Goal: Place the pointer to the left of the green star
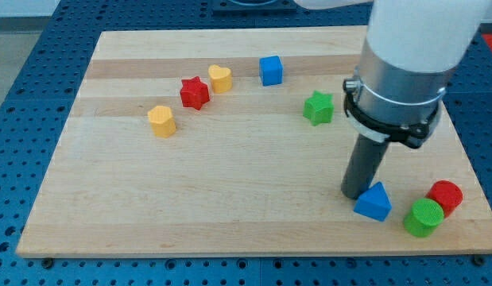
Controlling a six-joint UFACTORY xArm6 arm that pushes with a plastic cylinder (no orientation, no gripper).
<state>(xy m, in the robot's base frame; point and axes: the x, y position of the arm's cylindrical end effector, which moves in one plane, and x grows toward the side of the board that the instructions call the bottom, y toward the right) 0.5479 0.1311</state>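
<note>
The green star (318, 108) lies on the wooden board (230, 199) right of centre, toward the view's top. My tip (355, 193) rests on the board well below the star and a little to its right. It touches or nearly touches the left side of a blue triangular block (374, 202).
A blue cube (270, 70), yellow heart (220, 78), red star (195, 93) and yellow hexagonal block (161, 121) form an arc at the upper left. A green cylinder (424, 217) and red cylinder (445, 197) sit at the lower right near the board's edge.
</note>
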